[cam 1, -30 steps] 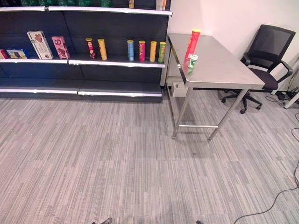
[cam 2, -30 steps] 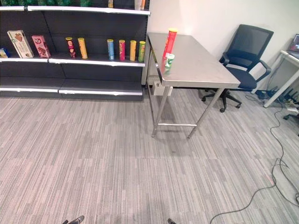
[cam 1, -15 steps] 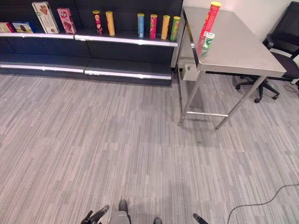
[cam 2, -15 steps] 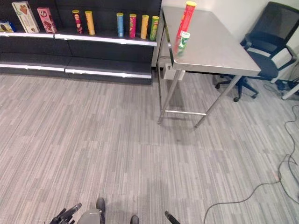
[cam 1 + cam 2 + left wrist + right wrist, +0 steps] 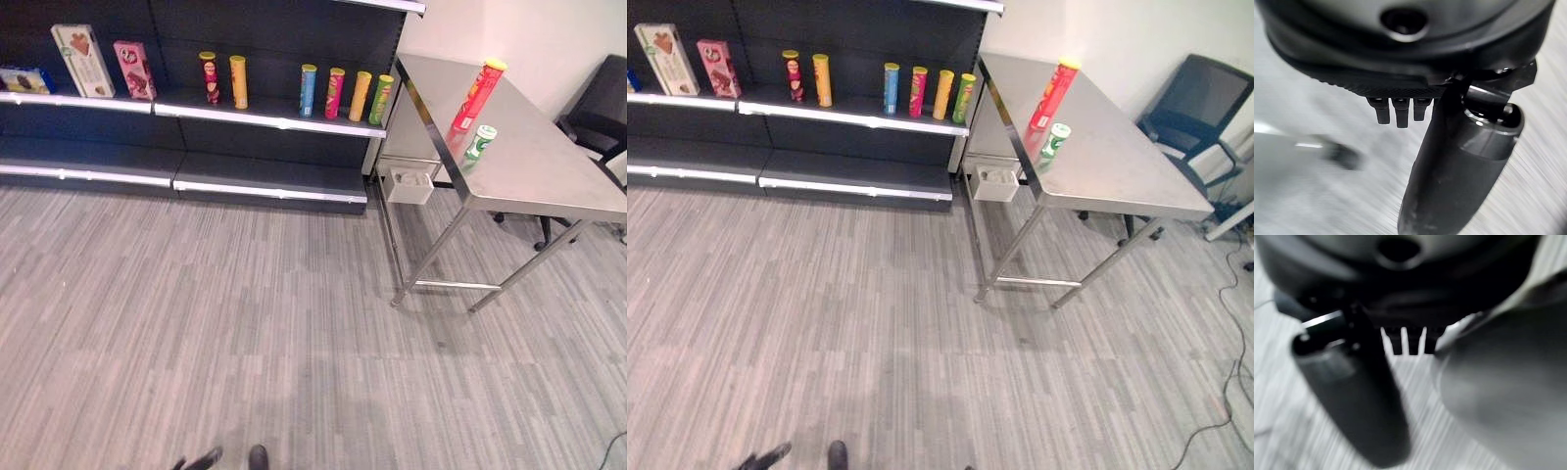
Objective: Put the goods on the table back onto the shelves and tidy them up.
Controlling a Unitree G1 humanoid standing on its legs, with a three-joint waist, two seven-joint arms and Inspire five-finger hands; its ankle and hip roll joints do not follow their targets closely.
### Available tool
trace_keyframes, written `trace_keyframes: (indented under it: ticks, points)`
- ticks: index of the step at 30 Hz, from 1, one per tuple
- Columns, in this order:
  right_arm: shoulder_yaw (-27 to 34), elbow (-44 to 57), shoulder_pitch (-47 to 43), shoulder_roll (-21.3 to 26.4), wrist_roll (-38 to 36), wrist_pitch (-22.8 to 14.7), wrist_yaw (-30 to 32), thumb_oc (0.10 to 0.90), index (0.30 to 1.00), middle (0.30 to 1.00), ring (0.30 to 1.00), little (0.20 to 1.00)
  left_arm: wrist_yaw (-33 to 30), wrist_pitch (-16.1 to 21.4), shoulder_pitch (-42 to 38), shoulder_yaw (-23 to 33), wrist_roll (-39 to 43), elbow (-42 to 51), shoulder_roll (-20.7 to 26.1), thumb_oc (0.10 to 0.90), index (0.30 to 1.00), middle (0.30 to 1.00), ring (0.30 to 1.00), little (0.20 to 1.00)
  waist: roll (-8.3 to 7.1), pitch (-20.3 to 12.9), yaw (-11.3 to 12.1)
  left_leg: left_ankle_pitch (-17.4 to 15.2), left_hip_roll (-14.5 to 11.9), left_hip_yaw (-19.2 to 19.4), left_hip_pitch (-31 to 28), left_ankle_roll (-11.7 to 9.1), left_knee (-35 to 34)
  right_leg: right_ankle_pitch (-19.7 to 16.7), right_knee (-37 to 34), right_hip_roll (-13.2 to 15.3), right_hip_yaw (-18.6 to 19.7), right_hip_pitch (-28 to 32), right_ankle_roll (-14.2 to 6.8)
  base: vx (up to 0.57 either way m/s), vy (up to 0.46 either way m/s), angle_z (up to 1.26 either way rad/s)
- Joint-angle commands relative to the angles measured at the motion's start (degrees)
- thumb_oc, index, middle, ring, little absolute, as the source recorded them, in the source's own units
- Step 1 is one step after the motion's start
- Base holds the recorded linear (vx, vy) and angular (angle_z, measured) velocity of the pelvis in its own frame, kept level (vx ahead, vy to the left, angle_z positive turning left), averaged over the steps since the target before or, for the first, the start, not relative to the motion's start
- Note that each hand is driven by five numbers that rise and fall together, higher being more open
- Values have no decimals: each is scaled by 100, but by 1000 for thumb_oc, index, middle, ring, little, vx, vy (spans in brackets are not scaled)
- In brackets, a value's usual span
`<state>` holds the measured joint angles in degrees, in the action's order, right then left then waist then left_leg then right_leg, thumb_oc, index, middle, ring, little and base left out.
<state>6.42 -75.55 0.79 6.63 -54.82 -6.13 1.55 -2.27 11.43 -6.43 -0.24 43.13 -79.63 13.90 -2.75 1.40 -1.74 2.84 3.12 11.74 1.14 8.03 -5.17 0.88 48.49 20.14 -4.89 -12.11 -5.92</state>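
Note:
A tall red tube (image 5: pixel 477 94) stands upright on the steel table (image 5: pixel 549 181) near its shelf-side edge. A short green can (image 5: pixel 479 143) stands just in front of it. The dark shelf unit (image 5: pixel 265 113) left of the table carries several upright tubes (image 5: pixel 333 93) and two upright boxes (image 5: pixel 83 61). Far from all of these, my left hand (image 5: pixel 201 458) shows as dark fingers at the bottom edge above the floor. It is open and empty in its wrist view (image 5: pixel 1459 171). My right hand (image 5: pixel 1352 401) is open too, with floor and a large smooth grey shape past it.
A black office chair (image 5: pixel 600 113) stands behind the table's far side. A small white box (image 5: pixel 409 184) hangs under the table's corner beside the shelf. The lower shelf board (image 5: pixel 265 181) is bare. Grey carpet floor (image 5: pixel 245 323) stretches between me and the shelf.
The whole picture has shifted, so the camera moved: shelf and table now sit lower and further right. Less of my left hand shows at the bottom edge than half a second ago.

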Motion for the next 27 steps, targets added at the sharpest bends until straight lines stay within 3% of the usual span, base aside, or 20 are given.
trace_keyframes:
  ticks: [1,2,3,5,7,8,9,12,13,16,17,18,19,20,21,22,24,25,27]
  points:
    - [-189,122,-199,133,162,-83,-80,800,900,900,900,900,85,233,48,43,-244,219,93,800,900,900,900,900,196,365,-211,-62,-270,134,131,-602,17,-829,-1335,-694,-162,526,91,311,82,15]
    - [-118,153,-164,221,77,-146,-87,800,900,900,900,900,148,266,-10,-168,-295,407,57,800,900,900,900,900,261,506,-438,-164,-210,16,-62,-672,17,-302,-1860,-1157,-150,207,140,298,52,38]
    - [-84,97,-159,269,70,-171,-62,800,900,900,900,900,167,285,-66,-316,-437,479,40,800,900,900,900,900,271,562,-515,-261,-172,-30,-155,-709,17,-218,-2304,-1309,-230,69,152,377,48,43]
    - [-48,-33,-131,357,106,-136,-52,800,900,900,900,900,201,292,-136,-592,-671,540,-27,800,900,900,900,900,222,603,-648,-471,-65,-146,-354,-756,17,-328,-3235,-1501,-341,-93,102,303,-15,65]
    - [113,-370,-122,462,192,-37,-28,800,900,900,900,900,299,246,-187,-985,-1114,635,-239,800,900,900,900,900,123,567,-820,-822,109,-311,-679,-805,17,-861,-4446,-1578,-695,-347,-120,437,-44,94]
    - [120,-378,-124,471,194,-37,-34,800,900,900,900,900,295,243,-185,-990,-1118,640,-246,800,900,900,900,900,145,578,-840,-829,90,-340,-694,-809,17,-884,-4505,-1592,-732,-295,-120,394,-42,65]
    - [196,-513,-135,529,212,3,-6,800,900,900,900,900,314,255,-198,-1066,-1190,671,-284,800,900,900,900,900,128,580,-885,-929,128,-343,-806,-816,17,-1051,-4757,-1586,-988,-308,-167,262,-24,84]
    - [377,-702,-103,596,225,42,-7,800,900,900,900,900,402,249,-65,-1172,-1230,763,-452,800,900,900,900,900,177,529,-844,-1168,165,-358,-1136,-789,17,-1115,-5030,-1550,-1834,-196,-156,470,-47,32]
    - [445,-810,-63,625,164,47,-65,800,900,900,900,900,520,201,152,-1259,-1326,663,-614,800,900,900,900,900,379,355,-838,-1413,121,-378,-1467,-756,17,-788,-4993,-1758,-1882,116,34,601,-46,-20]
    - [555,-780,-108,675,14,-4,-34,800,900,900,900,900,553,185,226,-1192,-1155,633,-704,800,900,900,900,900,513,314,-900,-1270,129,-380,-1579,-754,17,-696,-4793,-1774,-1888,118,204,395,-30,3]
    - [597,-691,-208,694,-198,-96,-36,800,900,900,900,900,558,162,239,-1139,-1105,451,-759,800,900,900,900,900,703,242,-921,-968,79,-292,-1718,-890,29,-605,-4800,-1861,-1919,279,297,493,-50,3]
    - [576,-580,-252,682,-248,-141,-49,800,900,900,900,900,556,175,235,-1138,-1063,397,-783,800,900,900,900,900,783,199,-951,-758,12,-252,-1705,-1029,263,-593,-4844,-1930,-1916,348,333,564,-91,-17]
    - [527,-446,-295,685,-270,-184,-55,800,900,900,900,900,549,169,234,-1125,-985,410,-780,800,900,900,900,900,838,171,-962,-358,-80,-178,-1509,-1340,949,-564,-4937,-2000,-1871,525,371,425,-128,-19]
    - [467,-356,-327,685,-245,-219,-40,800,900,900,900,900,522,184,201,-1128,-972,467,-758,800,900,900,900,900,815,170,-948,-100,-151,-134,-1284,-1582,1459,-563,-5063,-2038,-1800,710,410,477,-171,-22]
    - [425,-279,-383,704,-222,-270,35,800,900,900,900,900,456,223,129,-1122,-916,628,-680,800,900,900,900,900,650,209,-861,326,-310,1,-763,-1885,2600,-455,-5215,-2006,-1647,995,517,487,-185,-32]
    - [316,-213,-475,726,-163,-306,138,800,900,900,900,900,344,250,53,-1125,-854,803,-637,800,900,900,900,900,421,354,-660,302,-497,95,-234,-1743,3445,-346,-5307,-1961,-1351,1239,588,450,-163,-58]
    - [118,-130,-517,701,-9,-280,134,800,900,900,900,900,363,260,48,-1160,-843,909,-617,800,900,900,900,900,179,427,-475,14,-688,316,269,-1472,3717,-295,-5349,-1833,-1051,1388,574,294,-63,-87]
    - [-32,-37,-525,680,126,-273,122,800,900,900,900,900,361,280,78,-1138,-799,1008,-591,800,900,900,900,900,82,462,-377,-221,-785,334,479,-1307,3590,-255,-5349,-1802,-872,1488,546,253,13,-116]
    - [-261,191,-517,592,264,-276,111,800,900,900,900,900,322,274,160,-1054,-671,1137,-520,800,900,900,900,900,-26,478,-209,-430,-705,144,600,-1055,2770,-233,-5349,-1747,-536,1570,478,296,78,-118]
